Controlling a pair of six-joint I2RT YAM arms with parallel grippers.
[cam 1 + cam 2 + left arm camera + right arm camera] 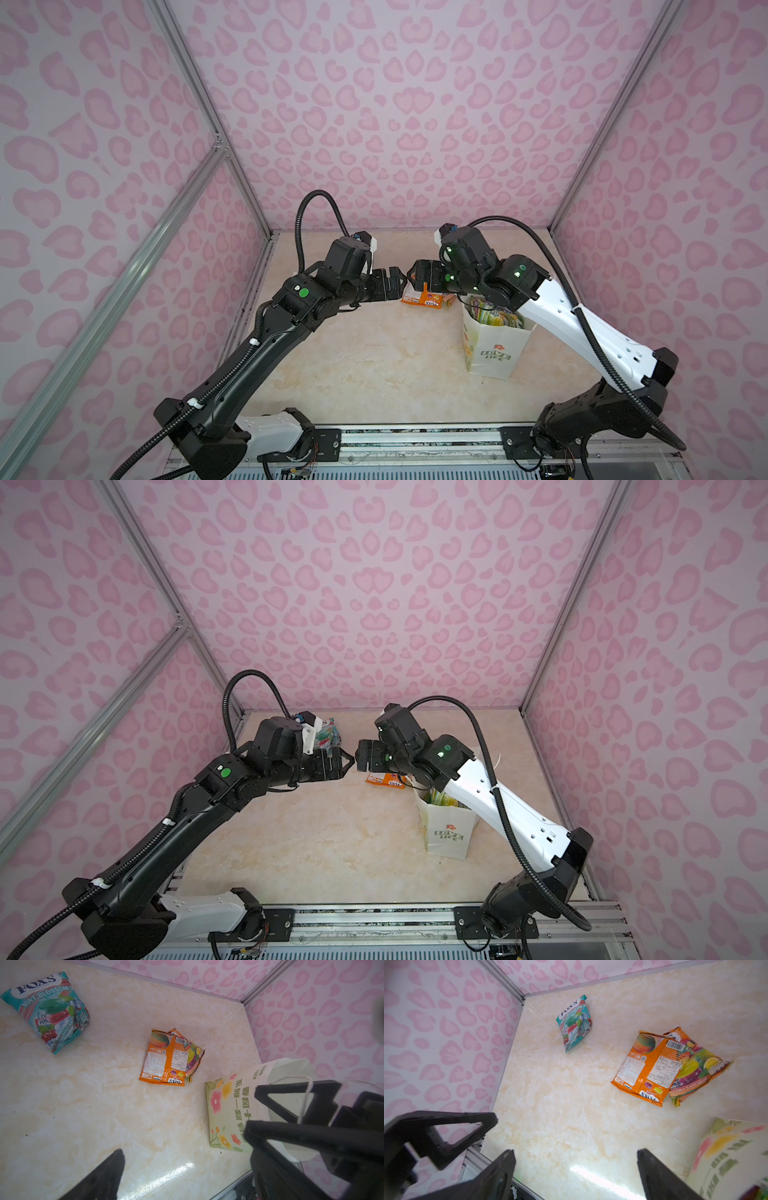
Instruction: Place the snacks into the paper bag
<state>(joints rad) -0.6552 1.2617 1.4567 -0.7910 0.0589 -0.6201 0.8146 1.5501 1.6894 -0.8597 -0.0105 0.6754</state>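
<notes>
Both grippers hover tip to tip above the middle of the table, left gripper (397,283) (348,763) and right gripper (415,276) (362,756). Each is open and empty, as the wrist views show for the left gripper (187,1167) and the right gripper (575,1167). Below them an orange pouch (424,300) (166,1059) (648,1068) lies back side up, overlapping a fruit-printed pouch (195,1054) (695,1066). A teal pouch (330,733) (47,1012) (574,1022) lies near the back left corner. The white paper bag (494,353) (451,837) (228,1109) stands upright under the right arm, with green-yellow pouches (496,318) inside.
Pink-patterned walls with aluminium posts (249,178) close in the marble-look table (374,365) on three sides. A metal rail (415,440) with both arm bases runs along the front edge. The bag's white handle (306,1101) loops up beside the grippers' fingers.
</notes>
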